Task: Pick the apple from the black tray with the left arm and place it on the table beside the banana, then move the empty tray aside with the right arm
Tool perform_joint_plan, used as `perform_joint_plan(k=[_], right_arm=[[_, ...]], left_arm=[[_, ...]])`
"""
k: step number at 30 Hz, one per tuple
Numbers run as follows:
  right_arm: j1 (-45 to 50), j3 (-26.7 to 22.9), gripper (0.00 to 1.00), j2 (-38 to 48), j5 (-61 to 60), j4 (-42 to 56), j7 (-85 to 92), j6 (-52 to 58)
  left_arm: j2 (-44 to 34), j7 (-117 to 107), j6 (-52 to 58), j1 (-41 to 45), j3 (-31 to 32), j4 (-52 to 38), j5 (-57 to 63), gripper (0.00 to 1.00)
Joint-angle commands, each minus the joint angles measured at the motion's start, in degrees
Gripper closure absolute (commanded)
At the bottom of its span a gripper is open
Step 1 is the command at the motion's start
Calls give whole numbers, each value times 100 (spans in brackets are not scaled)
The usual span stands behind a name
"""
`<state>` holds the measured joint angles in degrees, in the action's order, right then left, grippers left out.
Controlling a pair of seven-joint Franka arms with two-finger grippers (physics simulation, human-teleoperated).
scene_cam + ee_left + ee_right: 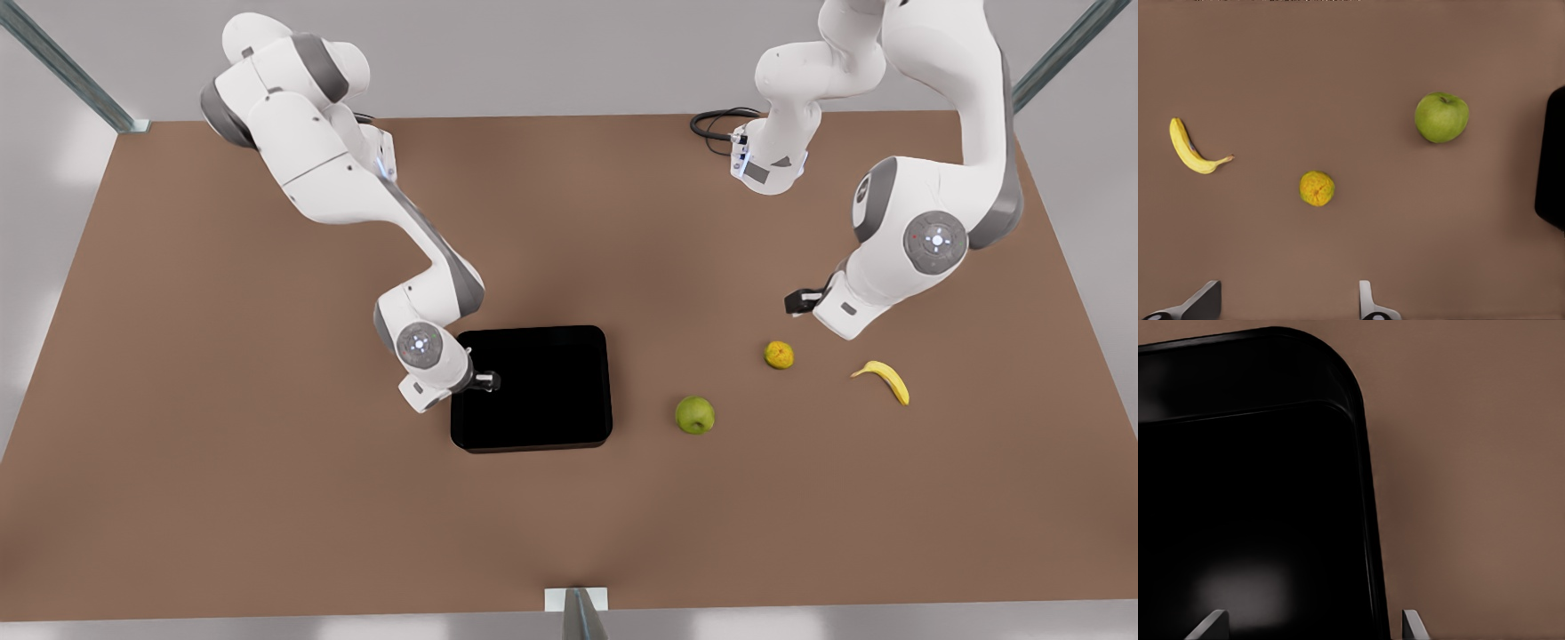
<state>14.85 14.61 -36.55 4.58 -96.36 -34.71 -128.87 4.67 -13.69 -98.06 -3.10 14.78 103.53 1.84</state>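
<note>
The right gripper (484, 381) straddles the black tray (533, 356) rim, fingers wide: close squarely, then slide it flat. The apple (694, 415) already sits on the table (222, 498); the left gripper (797, 302) waits (fingers apart, empty).

Left gripper (794, 302) jaws open, right gripper (487, 381) jaws open, low
</note>
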Motion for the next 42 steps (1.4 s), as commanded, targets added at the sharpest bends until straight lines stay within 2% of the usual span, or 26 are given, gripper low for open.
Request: perform_joint_plan(k=[1, 5, 6, 8, 9, 14, 18, 20, 23, 26, 28, 30, 33, 35, 42], right_arm=[[0, -2, 3, -45, -1, 3, -379, -42], [-9, -46, 4, -54, 7, 3, -370, -112], [-9, -54, 8, -54, 7, 12, -361, -112], [-35, -54, 46, -54, -1, 38, -326, -112], [-44, -54, 56, -54, -1, 39, -317, -112], [-44, -54, 81, -54, 16, 56, -300, -112], [-26, -54, 81, -204, 7, 91, -344, -138], [-35, -54, 85, -204, -28, 214, -317, -130], [-52, -54, 97, -168, -230, 460, -265, -59], [-606, 429, 95, -19, -204, 557, -177, 160], [-1071, 534, 93, 139, -221, 917, 605, 942], [-1968, 983, 93, 166, -204, 961, 1414, 1302], [-2338, 1000, 93, 166, -186, 1611, 2178, 2146], [-2583, 965, 93, 148, -151, 2340, 2864, 3209], [-3735, 974, 93, 166, -133, 2491, 4358, 3861]], left_arm=[[-1, 842, -108, 11, 7, -8, 1, 0], [16, 842, -108, 11, 16, -17, 1, 0], [17, 842, -108, 11, 16, -17, 1, 0], [25, 833, -108, 20, 16, -17, 9, 0], [25, 833, -108, 20, 25, -17, 9, 0], [25, 833, -108, 20, 25, -17, 9, 0], [25, 833, -108, 29, 34, -17, 9, 0], [25, 833, -108, 29, 34, -17, 18, 0], [25, 833, -108, 29, 34, -17, 18, 0], [25, 833, -108, 29, 34, -17, 18, 0], [25, 833, -108, 29, 34, -17, 27, 0], [25, 833, -108, 29, 34, -17, 27, 0], [25, 833, -108, 29, 34, -17, 36, 0], [25, 833, -108, 29, 34, -17, 27, 0], [25, 824, -100, 29, 34, -17, 36, 0]])
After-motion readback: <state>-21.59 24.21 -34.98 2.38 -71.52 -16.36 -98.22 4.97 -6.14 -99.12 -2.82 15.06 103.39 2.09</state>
